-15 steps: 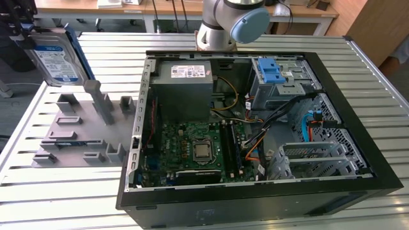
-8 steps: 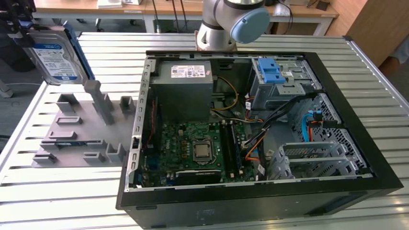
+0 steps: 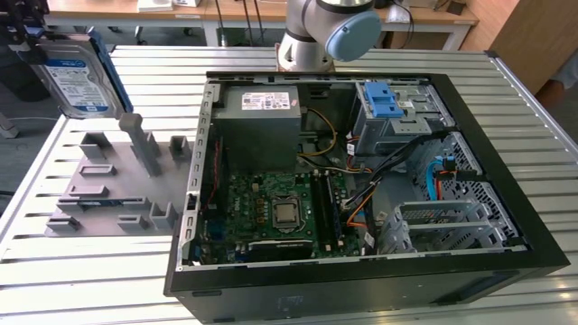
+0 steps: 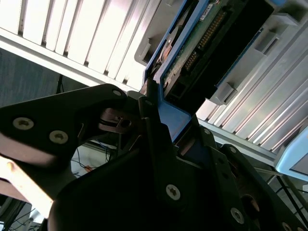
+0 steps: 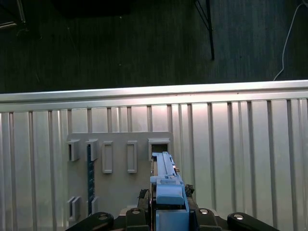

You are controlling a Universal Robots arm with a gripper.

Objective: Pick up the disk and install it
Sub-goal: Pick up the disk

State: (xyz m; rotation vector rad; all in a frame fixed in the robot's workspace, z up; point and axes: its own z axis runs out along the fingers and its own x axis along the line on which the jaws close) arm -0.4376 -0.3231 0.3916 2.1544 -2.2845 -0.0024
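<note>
The disk (image 3: pixel 77 78), silver with a white-and-blue label and a blue carrier frame, hangs upright in the air at the exterior view's far left, above the grey slotted holder (image 3: pixel 118 183). My gripper (image 3: pixel 36 34) is shut on its upper end. In the first wrist view the disk (image 5: pixel 166 185) appears edge-on between the black fingers (image 5: pixel 137 211), above the holder (image 5: pixel 120 159) and clear of its slots. In the second wrist view the fingers (image 4: pixel 154 130) clamp the blue frame of the disk (image 4: pixel 202 53), whose circuit-board side shows.
An open computer case (image 3: pixel 505 162) lies on the slatted metal table (image 3: pixel 91 284), to the exterior view's right of the holder. Inside are a grey power supply (image 3: pixel 262 128), a drive cage with a blue latch (image 3: pixel 384 101), and cables. The arm's base (image 3: pixel 329 30) stands behind the case.
</note>
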